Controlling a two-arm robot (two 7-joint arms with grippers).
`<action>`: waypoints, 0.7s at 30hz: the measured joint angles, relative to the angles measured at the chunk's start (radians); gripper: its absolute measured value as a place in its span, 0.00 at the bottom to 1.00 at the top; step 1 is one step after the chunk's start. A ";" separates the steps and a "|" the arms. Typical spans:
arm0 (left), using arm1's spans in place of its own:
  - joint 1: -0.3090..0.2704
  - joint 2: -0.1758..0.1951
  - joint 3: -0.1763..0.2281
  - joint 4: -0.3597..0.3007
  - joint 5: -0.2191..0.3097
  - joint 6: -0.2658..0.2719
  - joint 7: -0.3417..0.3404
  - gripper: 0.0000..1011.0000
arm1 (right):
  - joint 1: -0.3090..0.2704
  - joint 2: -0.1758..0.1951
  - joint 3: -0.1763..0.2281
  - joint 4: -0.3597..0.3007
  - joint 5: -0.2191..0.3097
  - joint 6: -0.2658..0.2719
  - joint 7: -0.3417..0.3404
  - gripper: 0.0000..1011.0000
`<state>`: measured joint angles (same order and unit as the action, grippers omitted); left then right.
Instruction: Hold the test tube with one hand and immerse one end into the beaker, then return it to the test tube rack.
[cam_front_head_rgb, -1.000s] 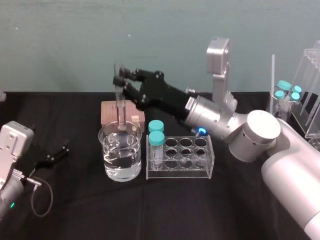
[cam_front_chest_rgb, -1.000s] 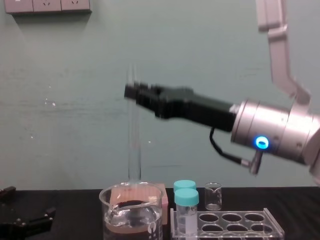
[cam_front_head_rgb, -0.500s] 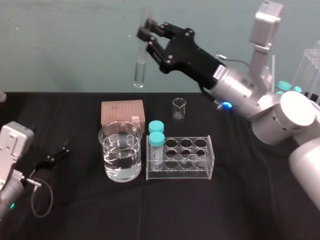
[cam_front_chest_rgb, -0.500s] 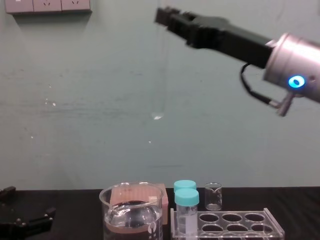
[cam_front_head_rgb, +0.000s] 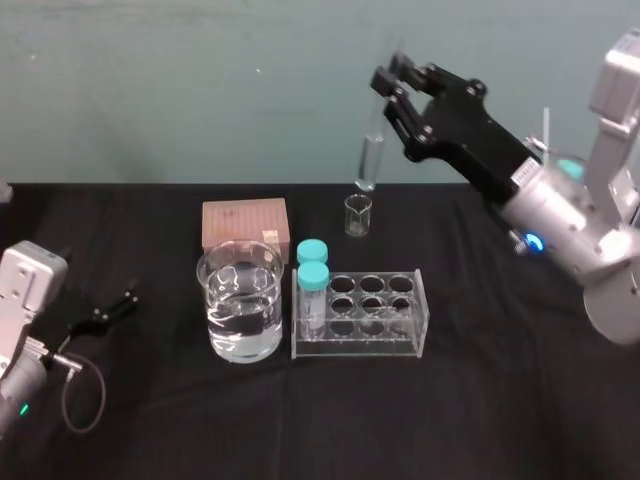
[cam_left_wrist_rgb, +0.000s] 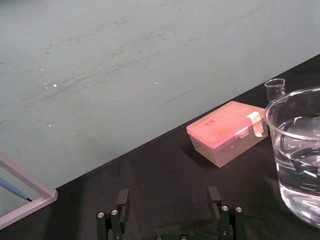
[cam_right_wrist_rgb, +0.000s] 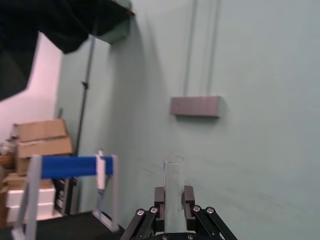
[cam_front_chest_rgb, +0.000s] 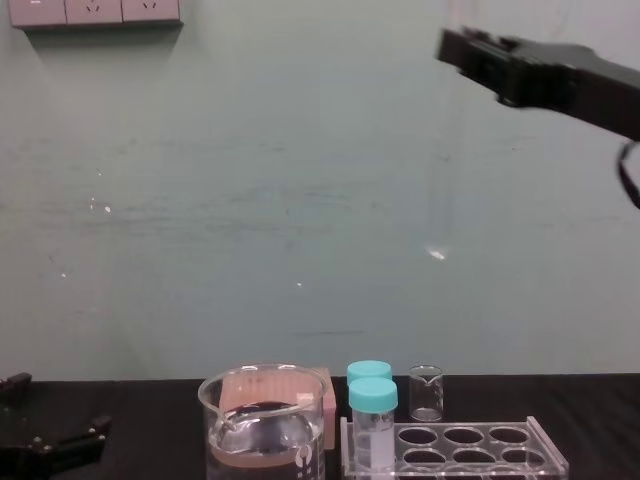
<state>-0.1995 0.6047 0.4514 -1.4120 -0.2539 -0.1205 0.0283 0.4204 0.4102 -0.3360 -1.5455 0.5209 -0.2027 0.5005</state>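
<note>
Test tube (cam_front_head_rgb: 370, 160) hangs, seemingly near-vertical, pinched in right end effector (cam_front_head_rgb: 390, 85) high above worktop (cam_front_head_rgb: 480, 400); left end effector (cam_left_wrist_rgb: 168, 200) rests spread, empty.

test tube (cam_front_head_rgb: 372, 152) from beaker (cam_front_head_rgb: 241, 328) to mid-air

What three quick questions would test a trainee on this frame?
1. Which pincer holds the test tube?
2. True or false: the beaker holds clear liquid.
3. How many teal-capped vials stand in the rack? A one, B two, C three.
Key: 1 the right pincer, raised high; the left pincer lies open on the table. 2 true. 3 B.
</note>
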 joint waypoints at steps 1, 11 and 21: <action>0.000 0.000 0.000 0.000 0.000 0.000 0.000 0.99 | -0.025 0.008 0.013 -0.016 -0.006 0.010 -0.020 0.22; 0.000 0.000 0.000 0.000 0.000 0.000 0.000 0.99 | -0.137 0.027 0.067 -0.051 -0.039 0.061 -0.091 0.22; 0.000 0.000 0.000 0.000 0.000 0.000 0.000 0.99 | -0.167 0.013 0.085 -0.021 -0.061 0.085 -0.097 0.22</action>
<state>-0.1996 0.6047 0.4514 -1.4119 -0.2539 -0.1205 0.0283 0.2531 0.4228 -0.2510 -1.5661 0.4595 -0.1178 0.4034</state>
